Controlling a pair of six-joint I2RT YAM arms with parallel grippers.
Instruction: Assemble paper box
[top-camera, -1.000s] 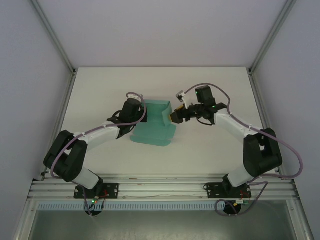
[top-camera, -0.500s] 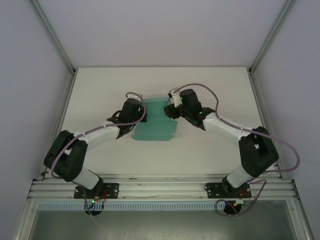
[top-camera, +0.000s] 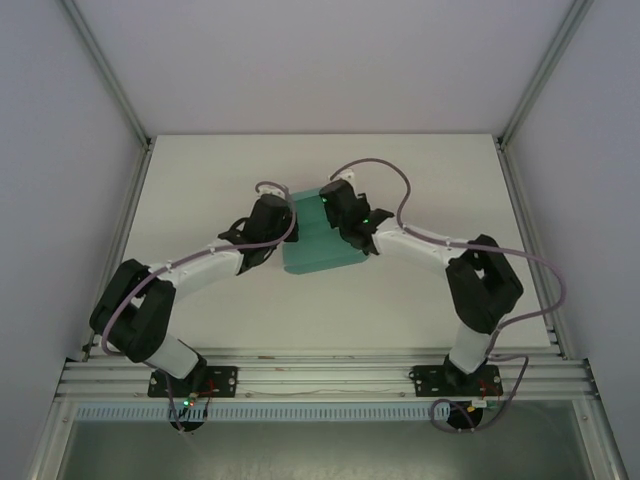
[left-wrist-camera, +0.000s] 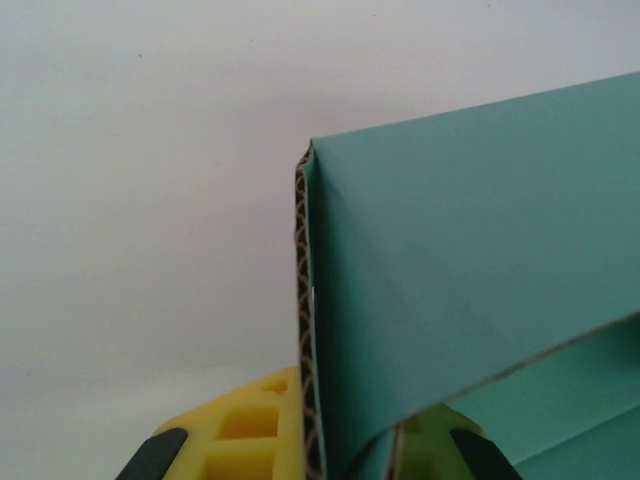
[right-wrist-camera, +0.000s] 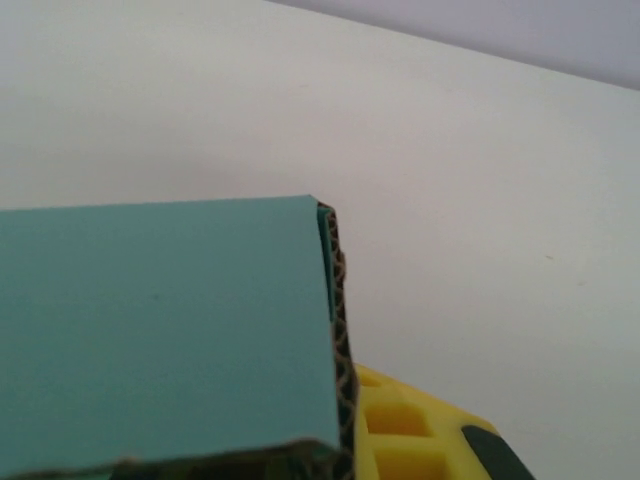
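The teal-green paper box (top-camera: 320, 245) lies partly folded at the middle of the white table, between both arms. My left gripper (top-camera: 284, 226) is at its left edge, shut on an upright wall of the box. In the left wrist view that wall's corrugated edge (left-wrist-camera: 302, 330) runs up between the yellow fingers (left-wrist-camera: 240, 430), and a teal flap (left-wrist-camera: 470, 270) folds over to the right. My right gripper (top-camera: 335, 214) is at the box's right edge, shut on another wall. In the right wrist view a teal panel (right-wrist-camera: 160, 330) lies against my yellow finger (right-wrist-camera: 410, 430); the other finger is hidden behind it.
The white table (top-camera: 200, 170) has bare room at the back and on both sides of the box. Aluminium frame posts (top-camera: 105, 75) rise at the back corners. A metal rail (top-camera: 320, 375) carrying both arm bases runs along the near edge.
My right arm turned and moved slightly back at the box's right side, and its gripper closed on the card. The box shifted slightly and looks more folded. The left gripper kept its hold.
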